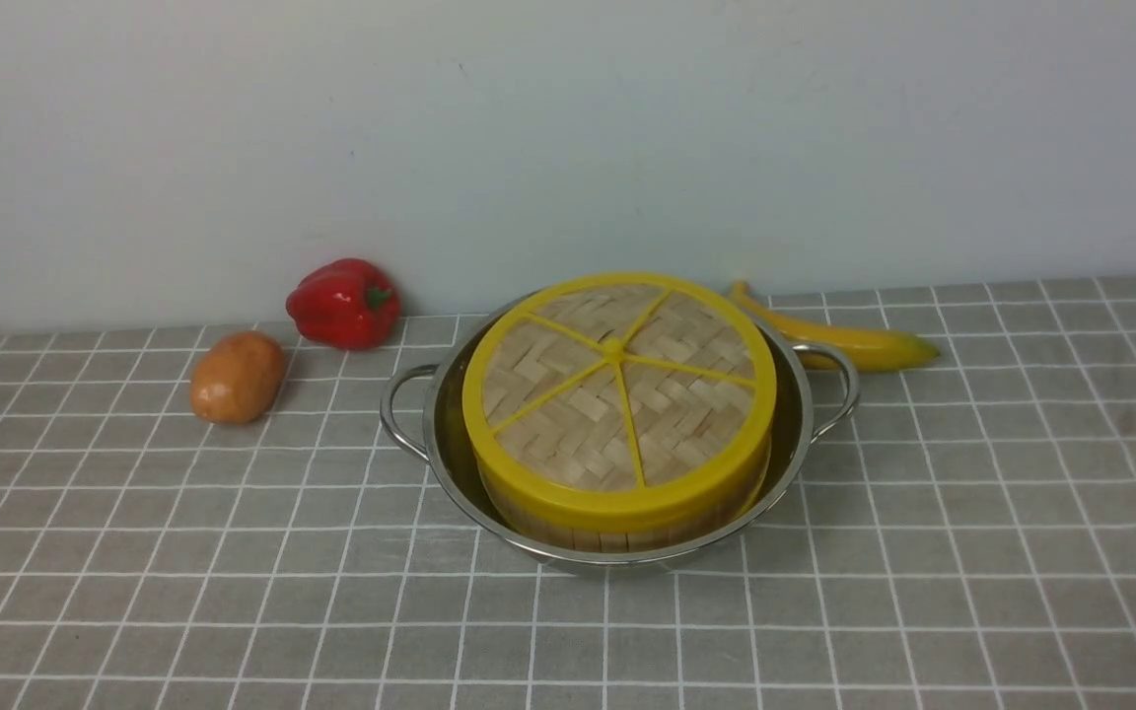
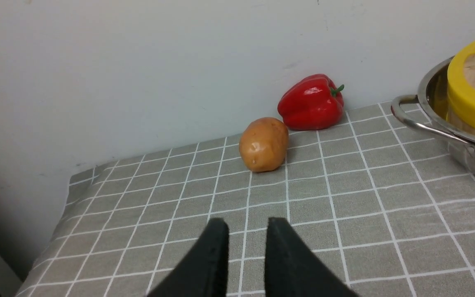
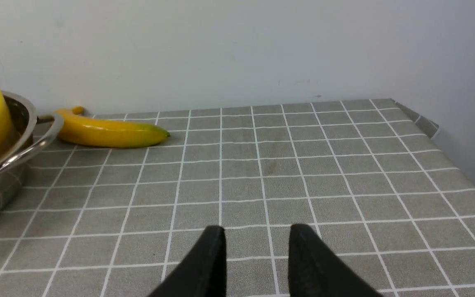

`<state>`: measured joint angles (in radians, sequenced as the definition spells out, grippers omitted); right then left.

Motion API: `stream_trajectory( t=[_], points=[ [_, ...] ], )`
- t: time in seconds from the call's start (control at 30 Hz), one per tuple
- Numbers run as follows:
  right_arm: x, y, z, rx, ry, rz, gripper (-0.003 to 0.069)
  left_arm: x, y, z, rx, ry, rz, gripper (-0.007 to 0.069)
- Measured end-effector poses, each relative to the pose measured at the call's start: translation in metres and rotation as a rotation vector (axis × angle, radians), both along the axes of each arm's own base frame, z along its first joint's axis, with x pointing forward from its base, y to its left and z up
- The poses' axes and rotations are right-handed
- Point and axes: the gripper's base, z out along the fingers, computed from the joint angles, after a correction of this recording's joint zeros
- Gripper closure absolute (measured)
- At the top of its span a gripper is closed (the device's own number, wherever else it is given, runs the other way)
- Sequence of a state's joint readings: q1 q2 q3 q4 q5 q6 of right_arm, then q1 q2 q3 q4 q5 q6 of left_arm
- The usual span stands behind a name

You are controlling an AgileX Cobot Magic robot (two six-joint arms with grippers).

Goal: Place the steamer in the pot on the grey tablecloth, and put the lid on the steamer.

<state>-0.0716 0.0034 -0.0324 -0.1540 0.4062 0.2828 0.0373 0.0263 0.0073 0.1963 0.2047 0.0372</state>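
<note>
Capping the slatted steamer (image 1: pixel 617 532), the woven lid (image 1: pixel 617 394) tilts.

Grey tablecloth (image 1: pixel 972 513), white grid lines, covers the work surface up to the wall. Directly on it: steel pot (image 1: pixel 793 434) near centre; potato (image 1: pixel 236 376) and red bell pepper (image 1: pixel 343 303) to the pot's left, close together; banana (image 1: pixel 844 335) behind its right handle
</note>
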Motion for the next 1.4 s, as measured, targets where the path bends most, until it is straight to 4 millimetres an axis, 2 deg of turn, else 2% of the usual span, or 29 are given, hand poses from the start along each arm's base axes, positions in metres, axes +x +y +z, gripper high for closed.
stream_trajectory(
  t=[1.4],
  points=[
    [0.0001, 0.0002, -0.0001, 0.003, -0.003, 0.002, 0.0419, 0.0, 0.0, 0.0, 0.0, 0.0, 0.0, 0.0423]
  ],
)
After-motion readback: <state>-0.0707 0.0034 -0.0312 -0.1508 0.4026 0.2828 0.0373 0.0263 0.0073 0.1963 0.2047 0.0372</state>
